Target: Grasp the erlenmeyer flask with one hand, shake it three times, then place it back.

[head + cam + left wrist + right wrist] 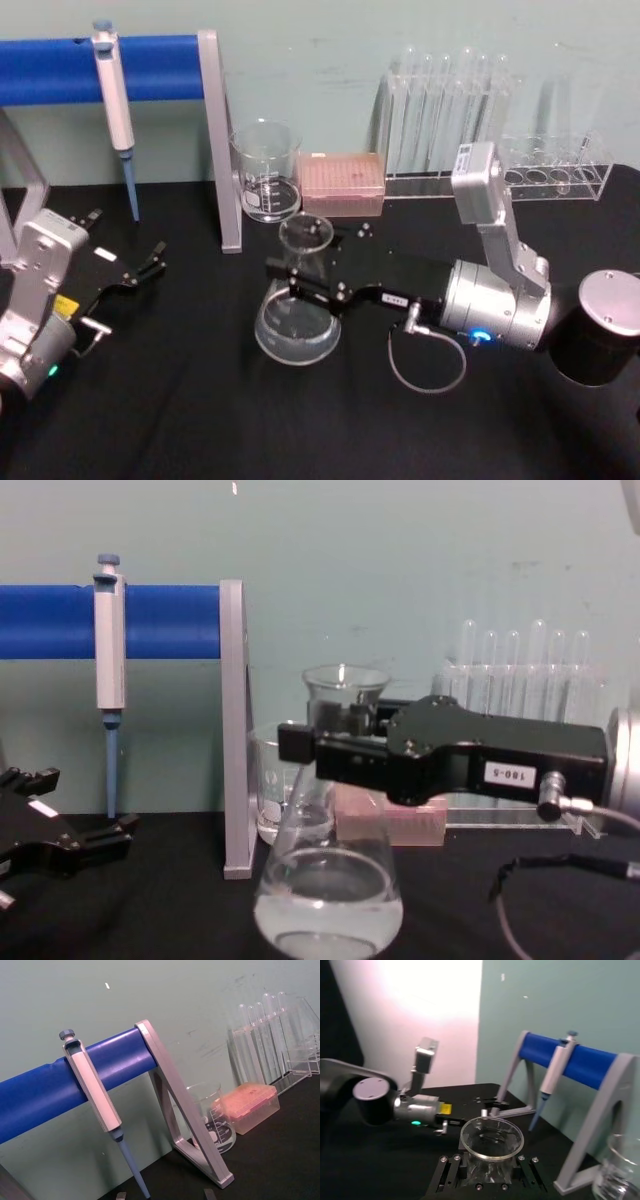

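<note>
Chest view: right gripper (335, 748) clamps the neck of the upright erlenmeyer flask (328, 890), long axis vertical, mid-table (170, 910); base raised above the surface. Left gripper (150, 262) sits parked, well apart at left.

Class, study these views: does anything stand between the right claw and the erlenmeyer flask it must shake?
Nothing visible does. The right claw is closed around the neck of the erlenmeyer flask. The beaker stands behind the flask, apart from it, near the wall. The left claw rests open far to the left.
</note>
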`<act>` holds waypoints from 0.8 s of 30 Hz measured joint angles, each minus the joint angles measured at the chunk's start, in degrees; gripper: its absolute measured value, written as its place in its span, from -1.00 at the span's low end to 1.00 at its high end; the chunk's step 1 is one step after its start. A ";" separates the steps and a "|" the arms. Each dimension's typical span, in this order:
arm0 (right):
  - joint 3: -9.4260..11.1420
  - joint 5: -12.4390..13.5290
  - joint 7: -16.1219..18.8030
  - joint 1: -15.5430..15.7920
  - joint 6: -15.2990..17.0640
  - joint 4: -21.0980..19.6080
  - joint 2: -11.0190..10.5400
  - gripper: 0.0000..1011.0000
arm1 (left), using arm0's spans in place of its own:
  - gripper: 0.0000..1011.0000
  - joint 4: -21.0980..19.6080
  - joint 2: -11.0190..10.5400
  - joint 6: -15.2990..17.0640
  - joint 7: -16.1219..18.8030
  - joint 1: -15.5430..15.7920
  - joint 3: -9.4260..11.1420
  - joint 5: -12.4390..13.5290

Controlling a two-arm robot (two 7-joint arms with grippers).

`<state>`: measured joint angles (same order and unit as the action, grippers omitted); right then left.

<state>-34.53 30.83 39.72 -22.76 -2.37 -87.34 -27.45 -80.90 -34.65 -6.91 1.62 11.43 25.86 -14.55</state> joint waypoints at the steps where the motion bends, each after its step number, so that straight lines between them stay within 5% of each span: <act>1: 0.16 -0.03 -0.42 0.04 0.00 0.06 0.06 -0.11 | 0.98 0.00 0.00 0.00 0.00 0.00 0.00 0.00; 24: 9.03 -5.27 -19.35 3.60 1.40 1.45 3.83 -0.11 | 0.98 0.00 0.00 0.00 0.00 0.00 0.00 0.00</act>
<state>-25.50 25.56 20.37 -19.16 -0.98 -85.88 -23.62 -80.90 -34.65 -6.91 1.62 11.43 25.86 -14.55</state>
